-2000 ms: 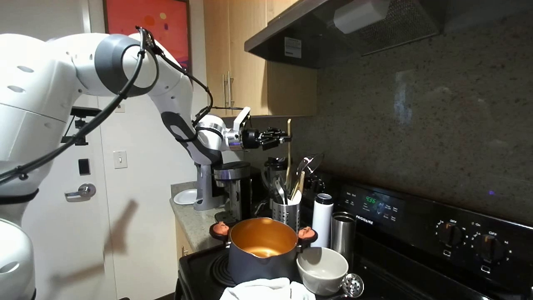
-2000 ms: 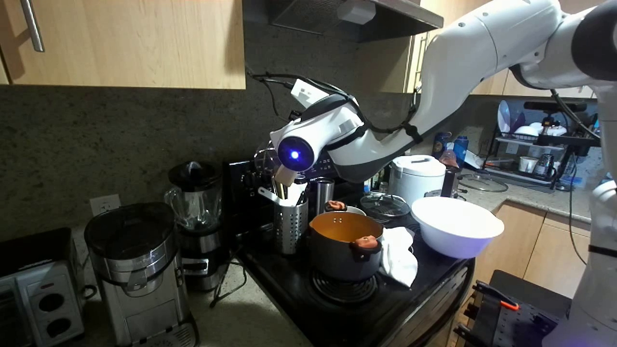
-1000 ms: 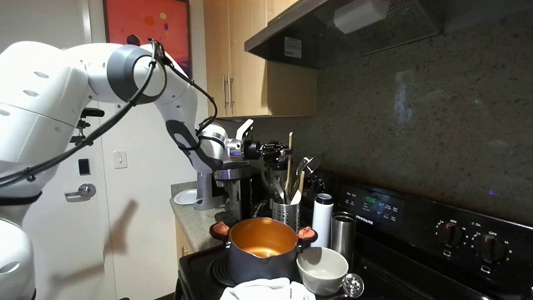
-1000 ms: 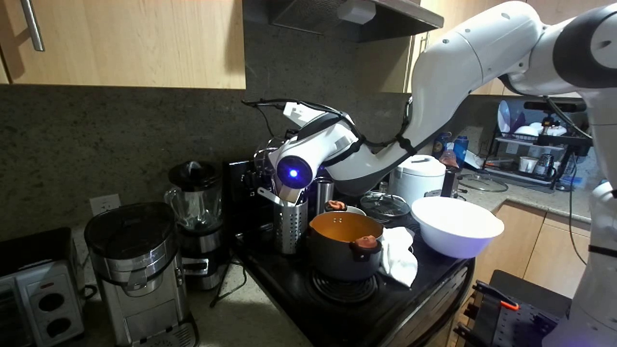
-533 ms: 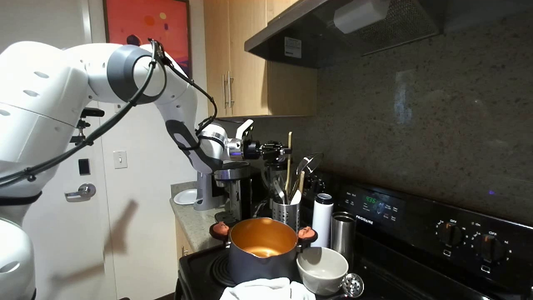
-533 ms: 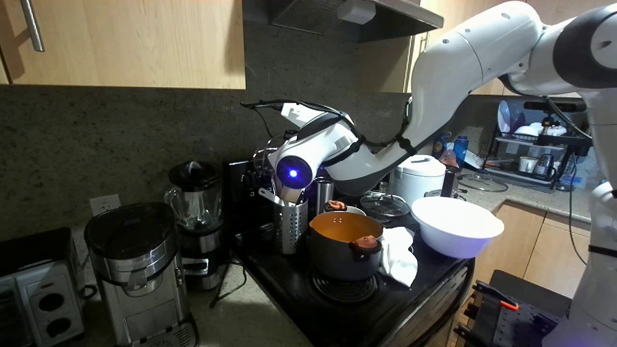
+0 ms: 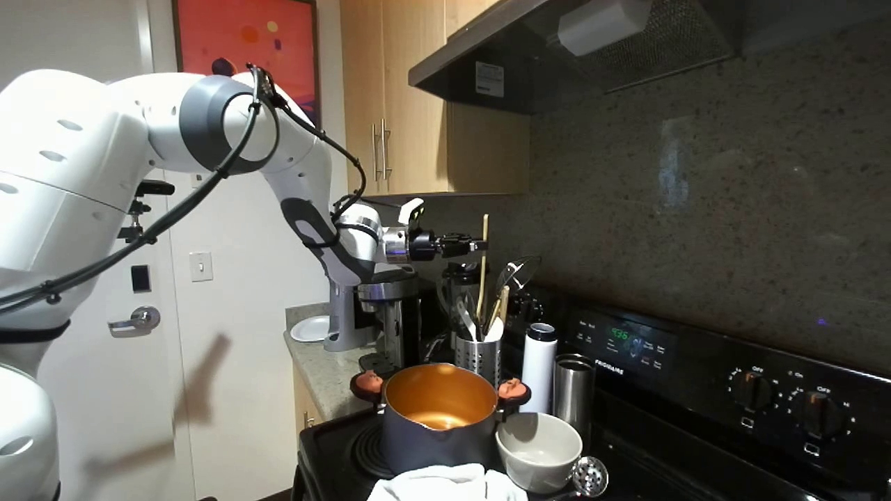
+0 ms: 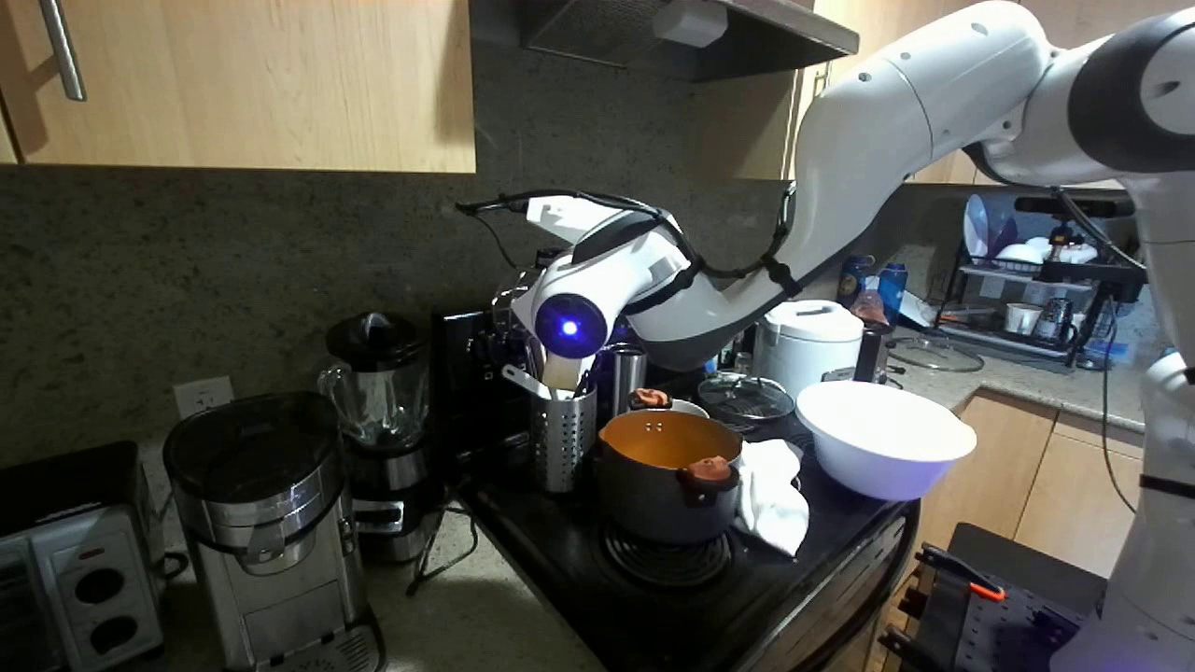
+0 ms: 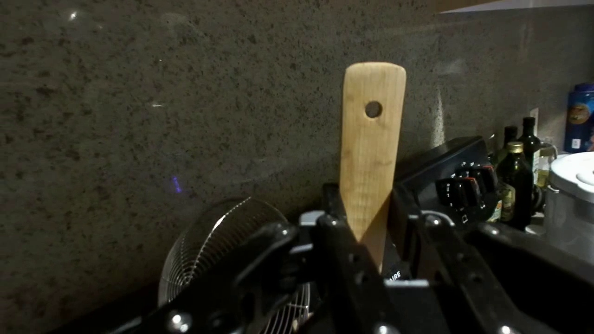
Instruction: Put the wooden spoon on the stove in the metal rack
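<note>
Wooden spoon (image 9: 371, 148) upright, pinched in gripper (image 9: 366, 206); lower end around mouth of rack (image 8: 563, 443), depth unclear. Pickup judged done; seating and release apparently left.

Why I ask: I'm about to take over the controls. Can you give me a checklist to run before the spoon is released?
1. Gripper closed on the wooden spoon: ok, holding it by both edges in the wrist view.
2. Spoon upright, handle end up: ok, the end with the hole is on top.
3. Metal rack upright on the stove: ok.
4. Spoon lined up with the rack: ok in both exterior views.
5. Room in the rack: cannot tell; other utensils stand in it and its inside is hidden.
6. Spoon's lower end below the rim: cannot tell, so I would hold off releasing.
</note>
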